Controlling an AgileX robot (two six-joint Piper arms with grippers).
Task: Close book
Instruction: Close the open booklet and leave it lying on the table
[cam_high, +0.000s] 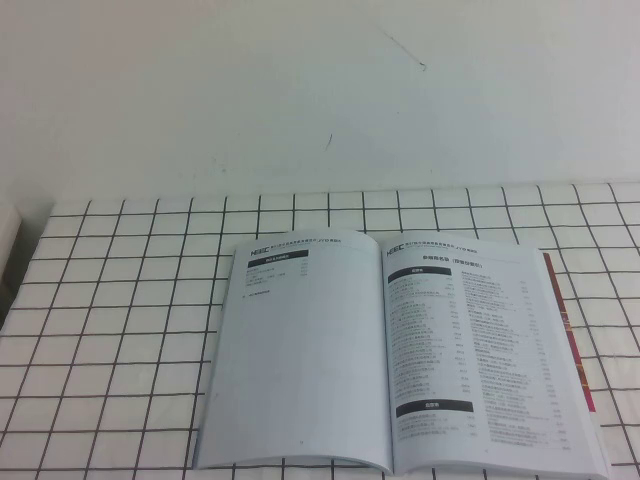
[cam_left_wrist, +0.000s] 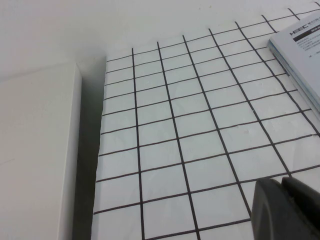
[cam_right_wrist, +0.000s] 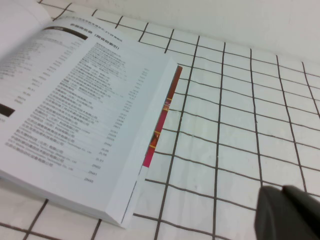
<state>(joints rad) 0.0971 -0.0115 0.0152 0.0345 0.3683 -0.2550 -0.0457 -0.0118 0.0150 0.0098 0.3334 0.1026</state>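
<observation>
The left fingers show as two dark tips pressed together with only a seam between them. They hold nothing and hover low over bare checked cloth. The right fingers look the same: tips together, empty, just above the cloth. Neither arm reaches into the high view.

Inward from the right fingers, the book lies near, open and flat on the cloth. Its thick right-hand block of pages faces them, and a red cover edge pokes out from under the pages on their side. From the left fingers the book is well apart, with only one corner of it showing beyond them.

The likeliest fault, as I judge it, is catching too little. If the right fingers come in above that red edge, they would lift a few loose leaves instead of the whole half, and those could crease or tear while the rest stays flat. A push against the page block without getting under it would probably slide the book across the cloth or ruck the cloth up. A half raised only part-way may also flop back open. With the left fingers so far off, nothing steadies the other half against any of this.
</observation>
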